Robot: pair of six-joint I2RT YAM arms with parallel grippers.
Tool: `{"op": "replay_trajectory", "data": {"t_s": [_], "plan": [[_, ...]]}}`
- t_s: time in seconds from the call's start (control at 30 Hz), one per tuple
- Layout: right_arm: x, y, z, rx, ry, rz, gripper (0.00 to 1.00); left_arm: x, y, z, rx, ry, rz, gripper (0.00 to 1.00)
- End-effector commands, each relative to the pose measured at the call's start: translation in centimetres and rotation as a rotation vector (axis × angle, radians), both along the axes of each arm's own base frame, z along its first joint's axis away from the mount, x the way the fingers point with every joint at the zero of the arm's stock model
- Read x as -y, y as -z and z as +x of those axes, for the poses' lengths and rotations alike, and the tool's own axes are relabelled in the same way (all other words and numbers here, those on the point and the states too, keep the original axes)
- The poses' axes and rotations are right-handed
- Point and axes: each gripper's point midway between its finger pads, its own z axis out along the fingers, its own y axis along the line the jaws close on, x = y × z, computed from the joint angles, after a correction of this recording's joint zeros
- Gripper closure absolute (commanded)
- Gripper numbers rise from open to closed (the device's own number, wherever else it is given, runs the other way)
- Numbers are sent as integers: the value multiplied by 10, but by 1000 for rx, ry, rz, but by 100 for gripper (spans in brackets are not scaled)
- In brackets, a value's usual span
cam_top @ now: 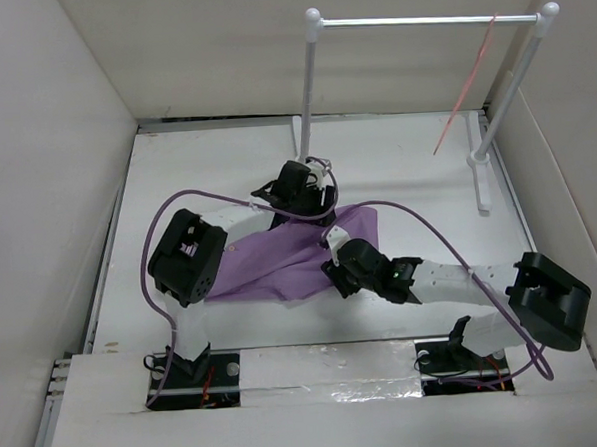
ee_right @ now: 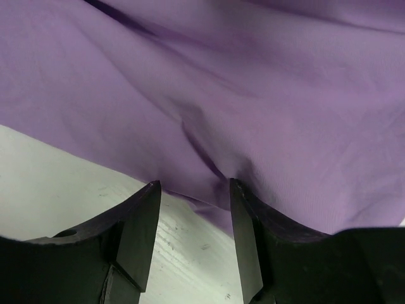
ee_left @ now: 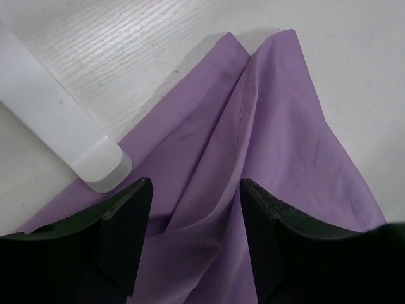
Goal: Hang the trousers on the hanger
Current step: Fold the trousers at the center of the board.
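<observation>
Trousers [cam_top: 280, 256] lie crumpled on the bench [cam_top: 196, 169], not yet hung. Left tool [ee_left: 195, 190] gapes astride a fold; right tool [ee_right: 194, 187] gapes at the cloth's edge. Hanger [cam_top: 468, 74] dangles from the rail [cam_top: 418, 21], well apart.

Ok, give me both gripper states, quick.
Left gripper: fingers parted over a fold of the trousers; grip cannot be told.
Right gripper: fingers parted at the trousers' edge; grip cannot be told.
</observation>
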Motion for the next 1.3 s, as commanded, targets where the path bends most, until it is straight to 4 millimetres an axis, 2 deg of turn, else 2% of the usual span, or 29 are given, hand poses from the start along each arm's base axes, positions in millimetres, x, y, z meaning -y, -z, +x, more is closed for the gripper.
{"op": "replay_trajectory", "data": {"t_s": [0.0, 0.07, 0.1, 0.13, 0.17, 0.23, 0.3, 0.43, 0.5, 0.6, 0.7, 0.8, 0.93, 1.1, 1.27], "plan": [[-19, -22, 10, 52, -27, 71, 46, 17, -20, 9, 55, 50, -61, 46], [-14, -19, 10, 58, -10, 73, 46, 22, -19, 10, 47, 58, -73, 56], [-14, -19, 10, 60, -10, 76, 47, 19, -19, 15, 47, 47, -75, 56], [-14, -17, 11, 64, -13, 64, 47, 20, -18, 16, 49, 45, -77, 65], [-13, -15, 12, 65, -8, 50, 48, 21, -18, 17, 51, 46, -83, 68], [-8, -14, 21, 74, 27, 21, 51, 25, -19, 17, 42, 52, -94, 74], [-10, -8, 23, 72, 20, 5, 58, 26, -18, 19, 39, 51, -90, 78], [-11, -6, 28, 66, 26, -15, 69, 27, -21, 21, 45, 46, -94, 94], [-10, -7, 29, 76, 32, -9, 82, 23, -22, 26, 47, 33, -92, 100], [-6, -13, 28, 89, 42, 4, 95, 21, -23, 32, 51, 15, -98, 100], [-4, -16, 22, 88, 37, 38, 100, 21, -23, 37, 56, -3, -93, 100], [4, -21, 16, 80, 51, 60, 100, 15, -26, 49, 65, -42, -102, 100], [9, -5, -14, -12, -2, 107, 100, 9, -27, 62, 65, -79, -104, 100], [9, 4, -48, -93, -49, 128, 100, 9, -20, 69, 55, -108, -87, 100], [15, 12, -57, -138, -24, 131, 100, 9, -5, 78, 34, -143, -66, 100]]}}
